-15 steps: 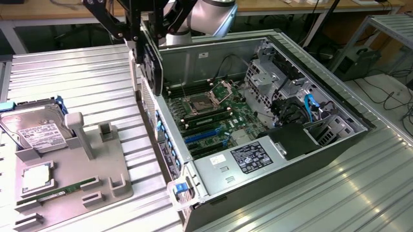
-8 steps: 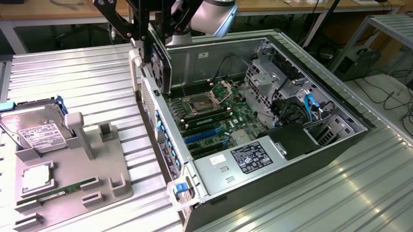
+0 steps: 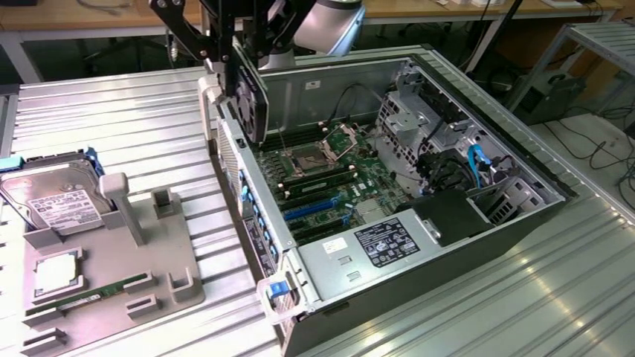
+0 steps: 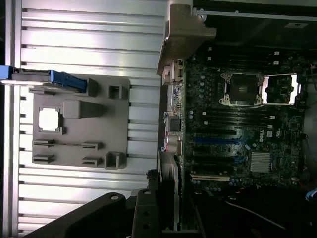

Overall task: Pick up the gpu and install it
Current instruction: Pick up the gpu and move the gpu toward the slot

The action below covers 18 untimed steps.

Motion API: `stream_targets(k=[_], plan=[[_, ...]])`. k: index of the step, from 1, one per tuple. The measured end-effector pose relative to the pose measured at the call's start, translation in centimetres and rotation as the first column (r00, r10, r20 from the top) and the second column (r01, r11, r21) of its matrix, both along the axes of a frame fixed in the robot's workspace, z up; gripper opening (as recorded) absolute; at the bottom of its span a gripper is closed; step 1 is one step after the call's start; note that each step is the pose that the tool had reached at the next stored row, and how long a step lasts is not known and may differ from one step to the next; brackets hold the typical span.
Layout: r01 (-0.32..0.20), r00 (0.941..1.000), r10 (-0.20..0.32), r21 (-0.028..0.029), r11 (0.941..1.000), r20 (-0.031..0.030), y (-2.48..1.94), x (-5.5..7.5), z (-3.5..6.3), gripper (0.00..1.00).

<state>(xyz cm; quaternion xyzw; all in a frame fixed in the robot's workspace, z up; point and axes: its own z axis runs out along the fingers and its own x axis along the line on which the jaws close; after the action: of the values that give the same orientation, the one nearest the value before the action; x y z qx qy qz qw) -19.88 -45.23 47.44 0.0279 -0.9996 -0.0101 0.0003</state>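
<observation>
Table point(image 3: 555, 297): ribbed metal surface that carries everything in the scene.
Tray point(image 3: 178, 256): grey parts holder on the table, at the exterior view's left and just beside the case.
Memory stick point(image 3: 97, 292): narrow green strip standing on edge in a slot at the tray's near end.
Processor chip point(image 3: 58, 272): square silver part resting in a recess of the tray, just behind the memory stick.
Hard drive point(image 3: 55, 201): silver unit with a white label, propped at a tilt at the tray's far end.
Computer case point(image 3: 447, 294): black tower lying on its side with the panel off, so its interior faces up.
Power supply point(image 3: 382, 245): grey box with a dark label, in the nearest corner of the case.
Motherboard point(image 3: 332, 186): green board on the case floor, with blue slots point(image 3: 312, 208) and, further back, a processor socket point(image 3: 305, 158) with its frame raised.
gpu point(image 3: 253, 100): lifted off the tray and held on edge with its dark cooler face showing. It hangs over the far rear corner of the case, near the socket, and is not seated in a slot.
Gripper point(image 3: 238, 56): black fingers clamped on the upper part of the gpu, carrying it.
Arm point(image 3: 332, 26): silver-grey wrist segment above and behind the gripper.
Benches point(image 3: 100, 15): wooden-topped tables well behind the work area.
</observation>
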Motion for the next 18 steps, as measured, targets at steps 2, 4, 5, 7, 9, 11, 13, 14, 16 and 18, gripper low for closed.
stream_targets(k=[2, 4, 5, 7, 9, 11, 13, 14, 16, 18], plan=[[0.000, 1.0000, 0.000, 0.0000, 1.0000, 0.0000, 0.00, 0.1, 0.00, 0.27], [-0.001, 1.0000, 0.001, 0.0000, 1.0000, 0.0000, 0.00, 0.2, -0.01, 0.27], [-0.001, 1.0000, 0.001, 0.0000, 1.0000, 0.0000, 0.00, 0.2, -0.01, 0.27], [-0.001, 1.0000, 0.001, 0.0000, 1.0000, 0.0000, 0.00, 0.4, -0.01, 0.27], [-0.002, 1.0000, 0.002, 0.0000, 1.0000, 0.0000, 0.00, 0.5, -0.01, 0.27], [-0.003, 1.0000, 0.003, -0.0001, 1.0000, 0.0000, 0.00, 0.7, -0.01, 0.27], [-0.003, 1.0000, 0.003, 0.0000, 1.0000, 0.0000, 0.00, 0.8, -0.02, 0.27], [-0.003, 1.0000, 0.003, -0.0001, 1.0000, 0.0000, 0.00, 0.9, -0.02, 0.27], [-0.004, 1.0000, 0.004, 0.0000, 1.0000, 0.0000, 0.00, 1.0, -0.02, 0.27], [-0.004, 1.0000, 0.004, 0.0000, 1.0000, 0.0000, 0.00, 1.2, -0.03, 0.27]])
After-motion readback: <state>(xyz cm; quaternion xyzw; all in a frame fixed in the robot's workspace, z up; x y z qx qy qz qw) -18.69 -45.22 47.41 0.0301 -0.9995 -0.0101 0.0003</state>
